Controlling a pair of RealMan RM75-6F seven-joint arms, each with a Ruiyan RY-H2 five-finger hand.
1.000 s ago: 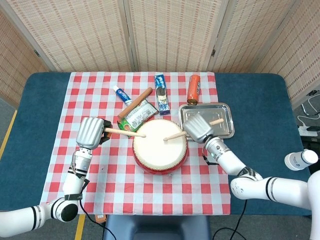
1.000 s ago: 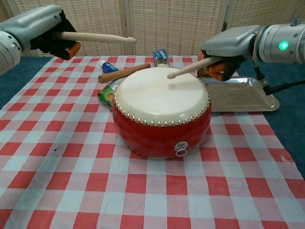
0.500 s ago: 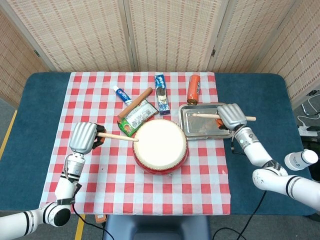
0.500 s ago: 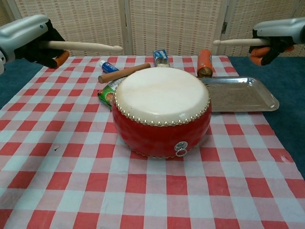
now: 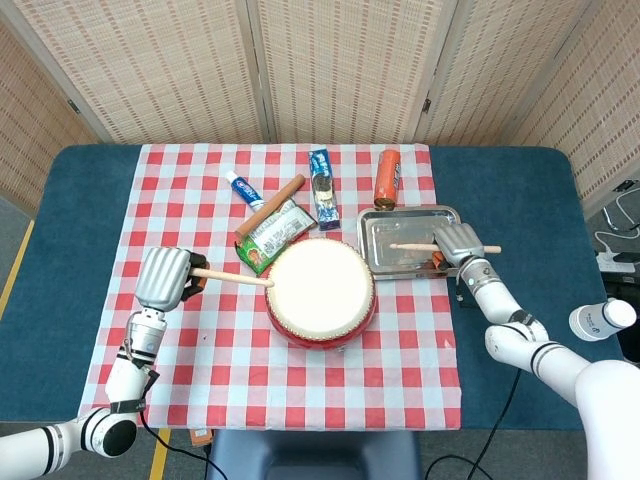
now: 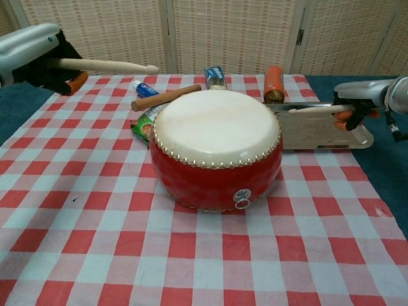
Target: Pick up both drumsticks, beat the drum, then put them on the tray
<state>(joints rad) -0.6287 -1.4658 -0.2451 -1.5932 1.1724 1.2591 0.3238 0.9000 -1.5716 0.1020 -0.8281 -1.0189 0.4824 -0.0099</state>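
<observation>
A red drum point(image 5: 320, 292) point(image 6: 215, 148) with a pale skin stands mid-table. My left hand point(image 5: 164, 277) point(image 6: 38, 56) grips a wooden drumstick point(image 5: 232, 279) point(image 6: 105, 65) left of the drum, its tip near the drum's left rim and raised above the cloth. My right hand point(image 5: 458, 243) point(image 6: 361, 100) holds the other drumstick point(image 5: 415, 246) point(image 6: 312, 109) low over the silver tray point(image 5: 385, 255) point(image 6: 315, 132) on the right, the stick lying level with its tip pointing left across the tray. I cannot tell whether it touches the tray.
Behind the drum lie a toothpaste tube point(image 5: 242, 189), a brown rolling pin point(image 5: 270, 205), a green packet point(image 5: 272, 233), a blue packet point(image 5: 322, 188) and an orange can point(image 5: 387, 178). A white bottle point(image 5: 602, 319) stands on the table at right.
My right hand swung from over the drum to the right, then dropped low over the tray with its stick. My left hand drew back left and down slightly.
</observation>
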